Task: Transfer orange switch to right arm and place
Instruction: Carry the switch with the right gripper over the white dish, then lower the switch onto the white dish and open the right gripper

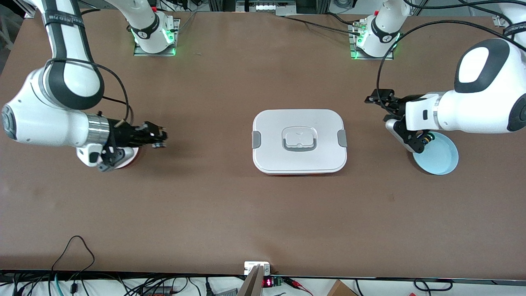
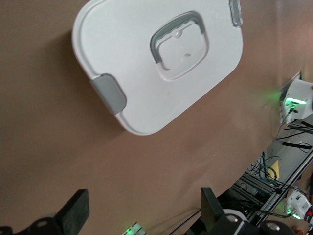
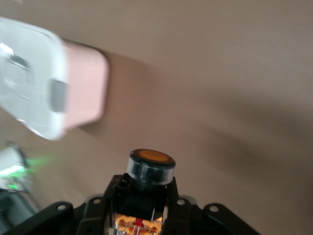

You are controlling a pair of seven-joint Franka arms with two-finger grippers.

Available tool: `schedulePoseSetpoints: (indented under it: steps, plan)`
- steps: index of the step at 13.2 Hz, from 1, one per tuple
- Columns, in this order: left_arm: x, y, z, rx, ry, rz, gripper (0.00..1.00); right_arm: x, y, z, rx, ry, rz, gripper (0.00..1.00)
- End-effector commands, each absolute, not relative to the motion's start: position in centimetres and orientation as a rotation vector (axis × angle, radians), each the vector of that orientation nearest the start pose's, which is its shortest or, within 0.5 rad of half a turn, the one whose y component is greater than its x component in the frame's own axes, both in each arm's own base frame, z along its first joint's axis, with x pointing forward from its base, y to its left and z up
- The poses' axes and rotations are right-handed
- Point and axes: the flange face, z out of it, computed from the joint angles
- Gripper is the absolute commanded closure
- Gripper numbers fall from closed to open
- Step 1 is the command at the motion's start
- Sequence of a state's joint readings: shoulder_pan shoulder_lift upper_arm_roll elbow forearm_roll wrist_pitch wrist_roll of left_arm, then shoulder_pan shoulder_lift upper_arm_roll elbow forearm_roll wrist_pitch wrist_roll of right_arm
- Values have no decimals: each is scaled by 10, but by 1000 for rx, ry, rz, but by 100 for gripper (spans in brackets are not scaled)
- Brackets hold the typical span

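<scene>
In the right wrist view my right gripper (image 3: 146,191) is shut on the orange switch (image 3: 150,169), a stubby black part with a clear ring and an orange cap that sticks out past the fingertips. In the front view the right gripper (image 1: 158,137) hangs over the table beside a pale pink plate (image 1: 130,158) at the right arm's end. My left gripper (image 1: 380,111) is open and empty, over the table beside a light blue plate (image 1: 441,158). Its fingers (image 2: 73,210) stand wide apart with nothing between them.
A white lidded container (image 1: 299,141) with grey clips and a handle sits mid-table, and shows in the left wrist view (image 2: 161,63) and the right wrist view (image 3: 29,98). A small black part (image 1: 427,139) lies on the blue plate under the left wrist.
</scene>
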State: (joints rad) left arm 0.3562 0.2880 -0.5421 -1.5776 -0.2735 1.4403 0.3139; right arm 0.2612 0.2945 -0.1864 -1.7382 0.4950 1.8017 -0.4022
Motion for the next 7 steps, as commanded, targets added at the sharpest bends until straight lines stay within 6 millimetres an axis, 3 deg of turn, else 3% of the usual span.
schedulePoseSetpoints:
  steps: [1,3,5,6,7]
  plan:
    - [589,-96,519,-3275,716,652,0,571,56,391,-2881,-455,159,100]
    - [589,-103,529,-3119,630,593,0,555,35,363,-3004,-432,148,100]
    - [590,-92,559,-3073,570,485,0,546,15,331,-3089,-418,106,100]
    - [579,-91,578,-3059,546,431,0,546,2,315,-3104,-389,93,100]
    - [575,-77,581,-3055,485,422,0,547,-12,293,-3115,-355,103,100]
